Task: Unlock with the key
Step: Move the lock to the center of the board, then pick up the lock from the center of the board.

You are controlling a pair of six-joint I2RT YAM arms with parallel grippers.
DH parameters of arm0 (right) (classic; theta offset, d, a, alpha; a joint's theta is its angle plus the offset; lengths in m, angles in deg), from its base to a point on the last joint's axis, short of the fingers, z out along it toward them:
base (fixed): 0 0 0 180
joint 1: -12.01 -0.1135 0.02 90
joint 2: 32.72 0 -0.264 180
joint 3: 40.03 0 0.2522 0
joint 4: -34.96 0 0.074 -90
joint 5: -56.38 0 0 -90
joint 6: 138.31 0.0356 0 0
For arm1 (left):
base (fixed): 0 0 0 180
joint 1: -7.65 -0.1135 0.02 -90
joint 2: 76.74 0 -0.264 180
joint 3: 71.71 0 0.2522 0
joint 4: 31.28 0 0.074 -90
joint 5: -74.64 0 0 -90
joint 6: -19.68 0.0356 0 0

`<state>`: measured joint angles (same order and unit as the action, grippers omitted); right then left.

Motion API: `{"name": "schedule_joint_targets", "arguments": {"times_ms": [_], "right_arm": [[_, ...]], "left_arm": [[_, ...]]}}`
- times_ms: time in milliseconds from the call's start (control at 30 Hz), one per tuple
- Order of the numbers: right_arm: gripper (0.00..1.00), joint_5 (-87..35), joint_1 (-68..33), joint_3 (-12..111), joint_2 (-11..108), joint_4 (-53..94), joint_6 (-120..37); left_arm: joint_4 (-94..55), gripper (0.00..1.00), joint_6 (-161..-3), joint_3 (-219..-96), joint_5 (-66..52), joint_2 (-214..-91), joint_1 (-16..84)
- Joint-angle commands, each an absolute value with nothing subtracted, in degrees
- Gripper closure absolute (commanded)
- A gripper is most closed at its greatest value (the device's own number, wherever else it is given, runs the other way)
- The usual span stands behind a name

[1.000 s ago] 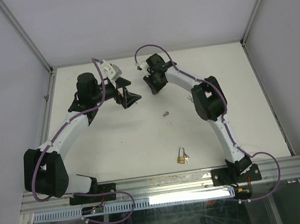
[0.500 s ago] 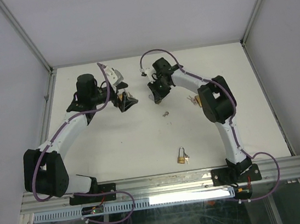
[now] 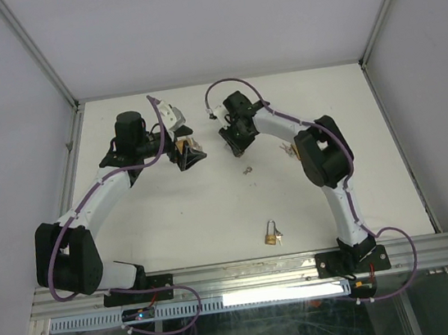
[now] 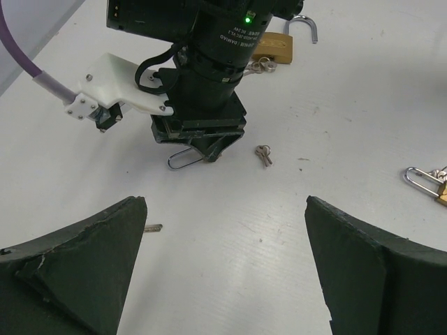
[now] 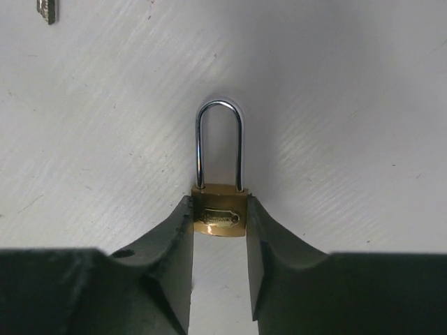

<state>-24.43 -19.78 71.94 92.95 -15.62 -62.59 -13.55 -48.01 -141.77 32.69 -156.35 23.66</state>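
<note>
Brass padlock (image 5: 219, 216) lies flat on the white table (image 3: 174, 224), low in the middle of the right wrist view, its steel shackle (image 5: 219, 139) closed and pointing to the top of the frame. The right gripper (image 5: 219, 279) is clamped on it, one dark finger pressed against each side of the brass body. The stamped plate on its face is too small to read. In the top view this lock is hidden under the right gripper (image 3: 233, 140), in the upper middle of the frame; in the left wrist view only its shackle shows below that gripper. The left gripper (image 4: 227, 279) stands with its fingers (image 4: 77, 279) wide apart and nothing between them, facing the right arm's wrist, where a green light (image 4: 246, 19) glows beside rows of white print too fine to read surely. A pair of loose keys (image 4: 264, 155) lies just right of the held lock. A single key (image 4: 152, 228) lies near the left finger. A second padlock (image 4: 276, 45), its shackle open and a key ring beside it, sits at the top of the left wrist view. A third padlock (image 3: 272, 234) with keys lies low in the top view, well apart from both grippers.
</note>
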Motion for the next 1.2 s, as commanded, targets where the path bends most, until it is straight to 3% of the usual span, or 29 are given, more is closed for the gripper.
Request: {"name": "schedule_joint_targets", "arguments": {"times_ms": [0, 100, 300, 467, 667, 933, 1033, 1167], "right_arm": [[0.66, -29.6, -21.2, 74.5, 94.1, -18.5, -63.6], [0.59, -29.7, -21.3, 74.9, 94.8, -20.0, -64.1], [0.57, -30.8, -21.5, 77.3, 97.1, -22.7, -63.9], [0.81, -30.4, -21.5, 78.5, 97.8, -24.6, -63.6], [0.9, -24.9, -21.5, 79.3, 94.6, -24.4, -63.3], [0.94, -5.2, -20.1, 75.4, 85.0, -20.7, -62.4], [0.94, -0.5, -20.3, 67.8, 78.6, -14.0, -61.2], [0.95, -7.8, -20.9, 55.7, 67.7, 2.3, -55.7]], "left_arm": [[-14.7, 0.01, -46.8, -142.8, 34.1, -155.2, 23.2], [-14.8, 0.01, -46.8, -142.7, 34.3, -155.1, 23.2], [-14.8, 0.01, -46.8, -143.1, 34.5, -155.0, 23.2], [-14.8, 0.01, -46.6, -142.8, 34.4, -154.9, 23.2], [-13.3, 0.01, -43.1, -142.5, 34.3, -155.2, 23.1], [-7.3, 0.04, -25.7, -142.2, 30.9, -154.0, 23.0], [-12.2, 0.07, -42.3, -145.1, 34.3, -155.1, 18.5], [-15.3, 0.2, -69.8, -151.0, 35.2, -158.2, 15.2]]}}
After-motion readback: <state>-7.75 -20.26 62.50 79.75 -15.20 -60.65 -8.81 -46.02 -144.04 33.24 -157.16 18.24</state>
